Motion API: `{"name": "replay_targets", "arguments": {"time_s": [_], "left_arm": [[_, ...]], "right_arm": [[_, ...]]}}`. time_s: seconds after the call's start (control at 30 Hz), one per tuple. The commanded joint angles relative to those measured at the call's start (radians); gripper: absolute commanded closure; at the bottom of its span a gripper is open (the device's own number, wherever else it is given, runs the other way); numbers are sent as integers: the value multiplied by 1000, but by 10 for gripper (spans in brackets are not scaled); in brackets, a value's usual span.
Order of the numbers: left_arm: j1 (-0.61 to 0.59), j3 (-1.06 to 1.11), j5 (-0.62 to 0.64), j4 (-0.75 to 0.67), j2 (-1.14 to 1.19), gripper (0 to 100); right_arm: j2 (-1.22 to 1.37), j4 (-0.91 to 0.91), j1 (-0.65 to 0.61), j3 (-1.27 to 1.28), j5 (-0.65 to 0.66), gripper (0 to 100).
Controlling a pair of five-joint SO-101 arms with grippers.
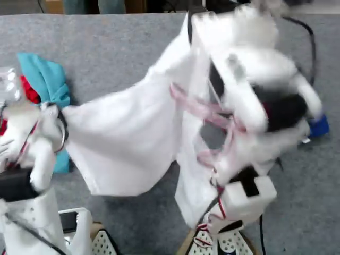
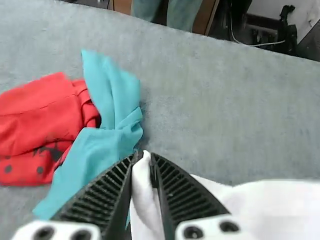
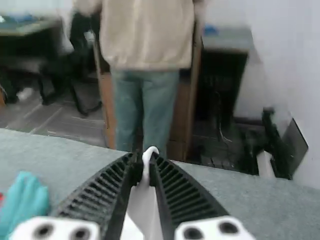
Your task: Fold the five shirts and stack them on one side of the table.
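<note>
A white shirt (image 1: 133, 138) hangs stretched in the air between the two arms over the middle of the grey table (image 1: 106, 48). My left gripper (image 2: 142, 159) is shut on one edge of the white shirt (image 2: 250, 205) at the table's left. My right gripper (image 3: 145, 159) is raised high at the back and is shut on a fold of the white shirt (image 3: 142, 205). A teal shirt (image 1: 48, 79) and a red shirt (image 1: 29, 91) lie crumpled together at the left edge; the left wrist view shows the teal shirt (image 2: 107, 125) draped over the red shirt (image 2: 40, 125).
A blue item (image 1: 319, 126) lies at the right edge of the table behind the right arm. Cables run along the back right. The arm bases (image 1: 223, 241) stand at the front edge.
</note>
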Motion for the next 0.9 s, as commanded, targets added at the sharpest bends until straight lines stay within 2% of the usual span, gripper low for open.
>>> {"name": "replay_targets", "arguments": {"time_s": [0.0,0.17,0.27,0.4,0.53,0.6,0.73,0.87], "left_arm": [[4,88,-2,-399,-2,972],[18,148,-2,-864,190,971],[41,82,-3,-970,391,971],[56,-85,-3,-971,690,971],[47,-242,-9,-970,914,971],[47,-277,-11,-933,945,971],[54,-268,-11,-767,922,971],[54,-223,-11,-560,865,971]], "right_arm": [[153,-195,77,41,9,985],[429,-506,110,51,77,985],[567,-683,98,51,92,985],[676,-806,77,51,87,985],[691,-783,74,51,84,985],[688,-733,77,48,89,985],[676,-494,86,-44,89,985],[667,-141,83,-170,92,984]]}}
